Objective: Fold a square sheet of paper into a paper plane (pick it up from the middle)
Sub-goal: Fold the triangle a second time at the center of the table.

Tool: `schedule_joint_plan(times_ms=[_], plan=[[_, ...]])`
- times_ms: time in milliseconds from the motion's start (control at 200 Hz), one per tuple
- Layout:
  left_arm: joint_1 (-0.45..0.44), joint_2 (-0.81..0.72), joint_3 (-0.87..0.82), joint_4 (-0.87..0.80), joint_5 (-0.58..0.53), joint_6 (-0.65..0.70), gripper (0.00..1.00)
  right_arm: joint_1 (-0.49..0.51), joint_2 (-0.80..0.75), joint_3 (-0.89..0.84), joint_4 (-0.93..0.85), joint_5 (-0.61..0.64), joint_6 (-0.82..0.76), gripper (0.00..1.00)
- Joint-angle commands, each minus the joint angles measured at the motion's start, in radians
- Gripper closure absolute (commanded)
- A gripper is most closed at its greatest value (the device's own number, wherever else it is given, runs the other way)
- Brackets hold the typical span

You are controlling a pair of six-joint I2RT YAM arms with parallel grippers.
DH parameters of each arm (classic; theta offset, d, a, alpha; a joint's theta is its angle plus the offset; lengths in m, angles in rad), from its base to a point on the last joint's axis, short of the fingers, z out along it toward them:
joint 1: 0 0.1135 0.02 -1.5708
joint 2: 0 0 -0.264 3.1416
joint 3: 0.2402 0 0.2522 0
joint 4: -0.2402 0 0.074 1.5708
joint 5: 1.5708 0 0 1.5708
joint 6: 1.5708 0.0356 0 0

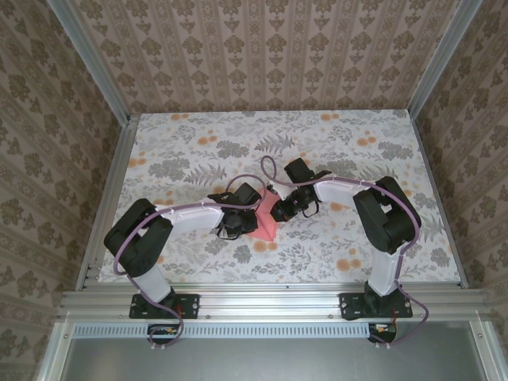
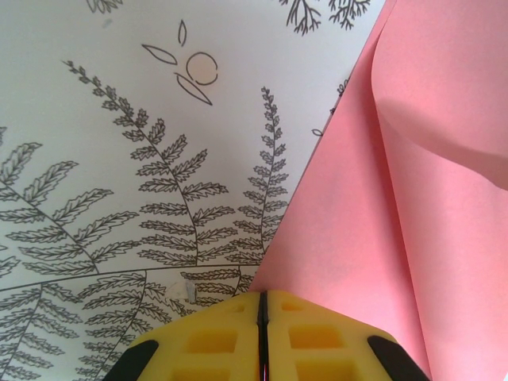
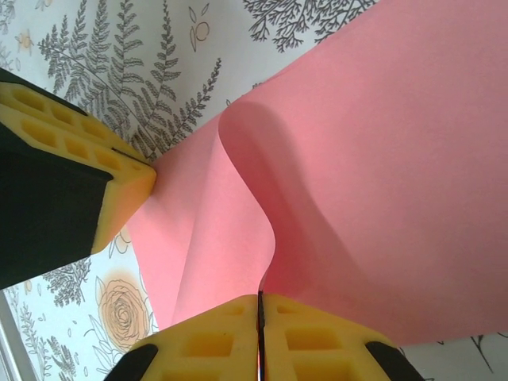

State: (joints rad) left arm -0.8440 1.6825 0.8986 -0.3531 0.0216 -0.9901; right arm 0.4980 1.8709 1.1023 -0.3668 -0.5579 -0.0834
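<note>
The square sheet of paper point(image 1: 267, 222) is plain salmon pink and hangs bent between my two grippers near the table's middle. My left gripper point(image 1: 240, 220) is shut on it. In the left wrist view the yellow fingertips point(image 2: 238, 317) of this gripper point(image 2: 261, 295) pinch a pointed corner of the sheet point(image 2: 373, 206). My right gripper point(image 1: 285, 208) is shut too. In the right wrist view this gripper point(image 3: 259, 298) nips a curled edge of the sheet point(image 3: 381, 159), which bulges up in a soft S-shaped wave. The left gripper's yellow finger point(image 3: 75, 151) touches the sheet's far corner.
The table point(image 1: 175, 151) wears a white cloth printed with grey ferns and small orange flowers. Aluminium rails point(image 1: 262, 302) run along its near edge and sides, and patterned walls close off three sides. Both arms reach inward, their cables looping above the paper.
</note>
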Motion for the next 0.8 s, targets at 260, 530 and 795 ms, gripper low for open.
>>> schedule_joint_plan(times_ms=[260,530,795], plan=[[-0.006,0.069,-0.033,-0.101,-0.021,0.028,0.9,0.007,-0.012,-0.007,0.009,0.05,-0.009,0.89],[-0.007,0.069,-0.021,-0.107,-0.018,0.034,0.91,0.013,0.005,-0.014,0.01,0.049,-0.002,0.89],[-0.007,0.068,-0.012,-0.12,-0.023,0.041,0.9,0.017,0.001,-0.039,0.028,0.084,0.024,0.9]])
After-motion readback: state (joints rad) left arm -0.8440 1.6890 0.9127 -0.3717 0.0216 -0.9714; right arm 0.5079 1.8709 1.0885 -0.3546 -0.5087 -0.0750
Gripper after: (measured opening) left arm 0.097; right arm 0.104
